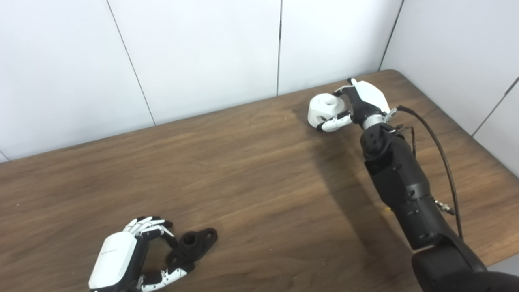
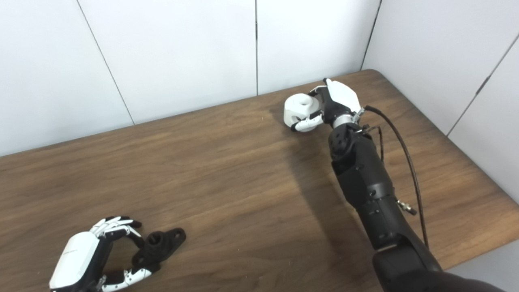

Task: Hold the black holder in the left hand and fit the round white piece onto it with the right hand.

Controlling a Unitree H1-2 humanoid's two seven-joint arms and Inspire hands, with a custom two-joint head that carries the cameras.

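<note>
The black holder (image 1: 194, 244) lies on the wooden table (image 1: 259, 190) near the front left. My left hand (image 1: 136, 255) is curled around its left end, fingers behind and thumb in front, touching it. The round white piece (image 1: 326, 108) stands on the table at the far right. My right hand (image 1: 357, 105) wraps it from the right side, with the thumb across its front and the fingers behind it. Both things rest on the table top. The same scene shows in the right eye view, with the holder (image 2: 162, 242) and the white piece (image 2: 301, 107).
White wall panels (image 1: 202, 52) stand close behind the table's far edge and along its right side. My right forearm (image 1: 405, 190) with a loose black cable (image 1: 444, 162) stretches over the right part of the table.
</note>
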